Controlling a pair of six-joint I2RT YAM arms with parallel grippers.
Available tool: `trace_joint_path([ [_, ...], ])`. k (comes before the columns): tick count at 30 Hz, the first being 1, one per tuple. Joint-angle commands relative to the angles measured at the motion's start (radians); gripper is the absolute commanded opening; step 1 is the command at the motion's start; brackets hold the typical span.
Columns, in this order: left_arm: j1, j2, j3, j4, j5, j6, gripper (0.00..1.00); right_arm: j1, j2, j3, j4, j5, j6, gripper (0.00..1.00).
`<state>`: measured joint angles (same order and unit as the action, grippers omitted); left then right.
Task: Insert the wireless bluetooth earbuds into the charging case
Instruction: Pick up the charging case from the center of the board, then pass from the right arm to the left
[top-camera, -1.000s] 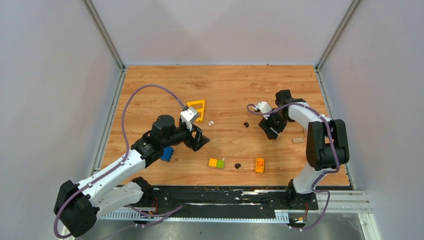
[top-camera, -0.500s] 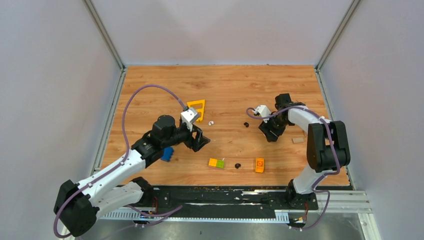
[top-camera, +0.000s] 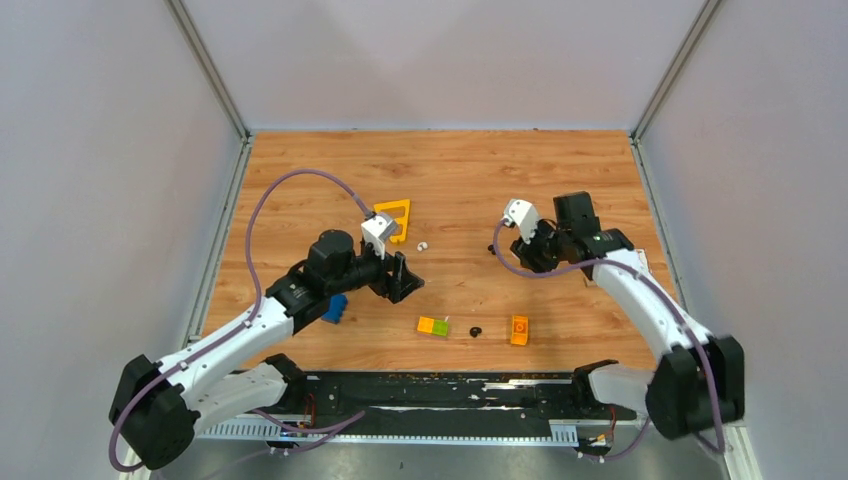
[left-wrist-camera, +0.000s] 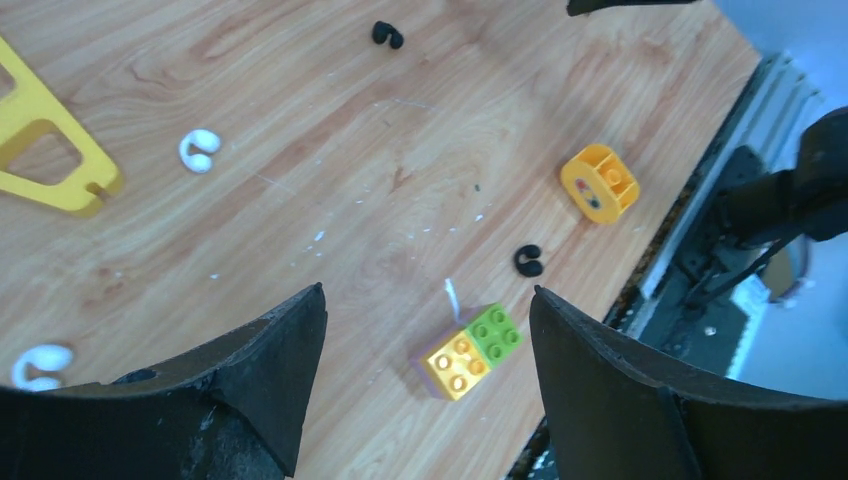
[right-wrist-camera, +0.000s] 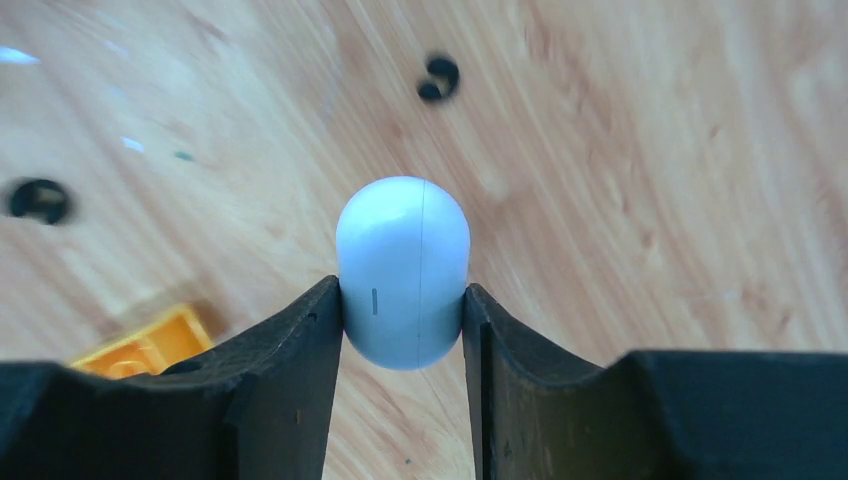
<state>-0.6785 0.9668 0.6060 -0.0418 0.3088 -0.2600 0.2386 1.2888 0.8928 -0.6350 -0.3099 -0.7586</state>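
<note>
The charging case (right-wrist-camera: 403, 270), a smooth white oval, is pinched between the fingers of my right gripper (right-wrist-camera: 403, 290), which is shut on it above the wood. In the top view the right gripper (top-camera: 533, 255) hovers right of centre and the case is hidden. Two black earbuds (right-wrist-camera: 438, 78) (right-wrist-camera: 38, 200) lie on the table beyond the case. My left gripper (left-wrist-camera: 425, 295) (top-camera: 405, 280) is open and holds nothing. Ahead of it lie a white earbud (left-wrist-camera: 198, 150) (top-camera: 422, 244) and two black earbuds (left-wrist-camera: 528, 260) (left-wrist-camera: 387, 35). A second small white hooked piece (left-wrist-camera: 40, 365) lies by its left finger.
A yellow-and-green brick (left-wrist-camera: 470, 350) (top-camera: 433, 326) sits just ahead of the left fingers. An orange brick (top-camera: 519, 330) (left-wrist-camera: 598, 182) lies near the front edge, a yellow frame (top-camera: 392, 220) at centre left, a blue piece (top-camera: 335, 307) under the left arm.
The right arm has swung round and its fingers have closed on the case. The left arm has shifted only slightly.
</note>
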Motion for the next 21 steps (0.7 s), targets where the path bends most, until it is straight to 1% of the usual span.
trace_joint_path([
  [1, -0.027, -0.042, 0.004, 0.130, 0.014, -0.281, 0.81, 0.046, -0.230, 0.003, -0.057, -0.193, 0.089, 0.28],
  [3, -0.050, -0.043, -0.013, 0.205, 0.013, -0.385, 0.80, 0.049, -0.256, 0.019, -0.121, -0.297, 0.125, 0.28],
  [4, -0.063, -0.032, -0.003, 0.211, 0.011, -0.422, 0.79, 0.053, -0.269, 0.019, -0.138, -0.334, 0.139, 0.28],
  [8, -0.130, 0.072, 0.066, 0.227, 0.010, -0.486, 0.76, 0.059, -0.323, -0.006, -0.168, -0.424, 0.138, 0.29],
  [15, -0.214, 0.311, 0.259, 0.194, 0.012, -0.507, 0.74, 0.072, -0.359, -0.002, -0.198, -0.464, 0.115, 0.30],
  [19, -0.264, 0.421, 0.325, 0.307, 0.020, -0.565, 0.72, 0.084, -0.364, 0.000, -0.197, -0.445, 0.115, 0.31],
  [21, -0.278, 0.483, 0.402, 0.290, 0.031, -0.585, 0.69, 0.087, -0.364, 0.005, -0.198, -0.428, 0.117, 0.31],
])
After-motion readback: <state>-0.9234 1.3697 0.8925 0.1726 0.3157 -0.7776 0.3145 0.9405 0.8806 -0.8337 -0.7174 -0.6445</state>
